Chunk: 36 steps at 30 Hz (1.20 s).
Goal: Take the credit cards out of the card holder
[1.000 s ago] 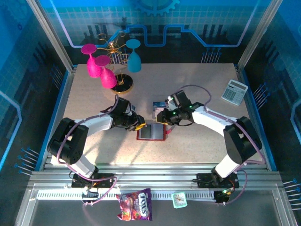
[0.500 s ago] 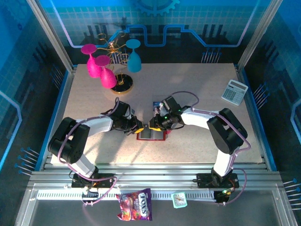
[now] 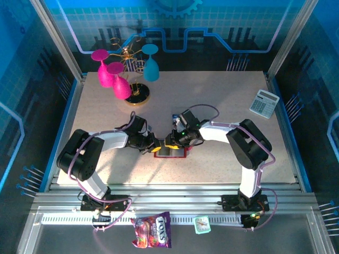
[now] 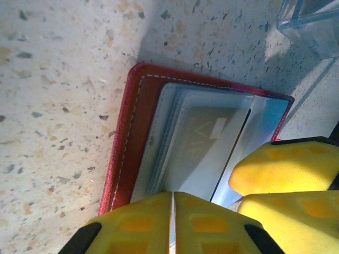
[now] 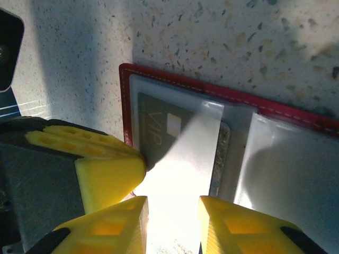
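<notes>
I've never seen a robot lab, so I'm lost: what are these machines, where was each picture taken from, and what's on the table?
These are two robot arms with yellow two-finger grippers. The overhead picture shows both meeting at a red card holder on the table; a calculator and coloured glasses stand farther back. The other two come from wrist cameras. The left gripper is shut at the holder's edge; the right gripper is open beside a VIP card in the holder's clear pocket.

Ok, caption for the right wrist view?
Right gripper, jaws parted, over the VIP card in the open red card holder; left gripper alongside.
</notes>
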### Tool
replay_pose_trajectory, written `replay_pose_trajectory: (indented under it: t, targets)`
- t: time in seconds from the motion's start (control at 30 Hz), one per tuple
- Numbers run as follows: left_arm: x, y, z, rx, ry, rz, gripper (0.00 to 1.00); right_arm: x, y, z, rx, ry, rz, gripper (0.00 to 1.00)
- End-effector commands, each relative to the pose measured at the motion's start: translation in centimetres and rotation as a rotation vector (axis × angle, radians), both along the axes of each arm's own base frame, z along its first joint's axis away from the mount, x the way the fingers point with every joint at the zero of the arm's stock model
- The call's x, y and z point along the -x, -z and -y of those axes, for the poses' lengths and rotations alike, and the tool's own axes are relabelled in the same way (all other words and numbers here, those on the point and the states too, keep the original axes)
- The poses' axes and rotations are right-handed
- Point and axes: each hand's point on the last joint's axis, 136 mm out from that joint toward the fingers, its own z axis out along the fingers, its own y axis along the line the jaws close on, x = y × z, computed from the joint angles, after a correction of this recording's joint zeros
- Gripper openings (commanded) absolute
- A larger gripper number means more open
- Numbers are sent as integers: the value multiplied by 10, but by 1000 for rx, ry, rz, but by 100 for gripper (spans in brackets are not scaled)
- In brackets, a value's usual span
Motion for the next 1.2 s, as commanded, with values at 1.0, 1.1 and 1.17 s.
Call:
replay_pose_trajectory:
  t: [1.0,1.1,1.17]
  targets:
    - [3,1,-6,17,-14,-21,17,1,-8,-1,71,-52,26,33]
    - [-2,-5,-5,20,-15,6,20,1,-9,-6,29,-39,17,32]
    - [-2,-6,-6,14,-17,8,20,1,-7,-8,16,-35,8,32]
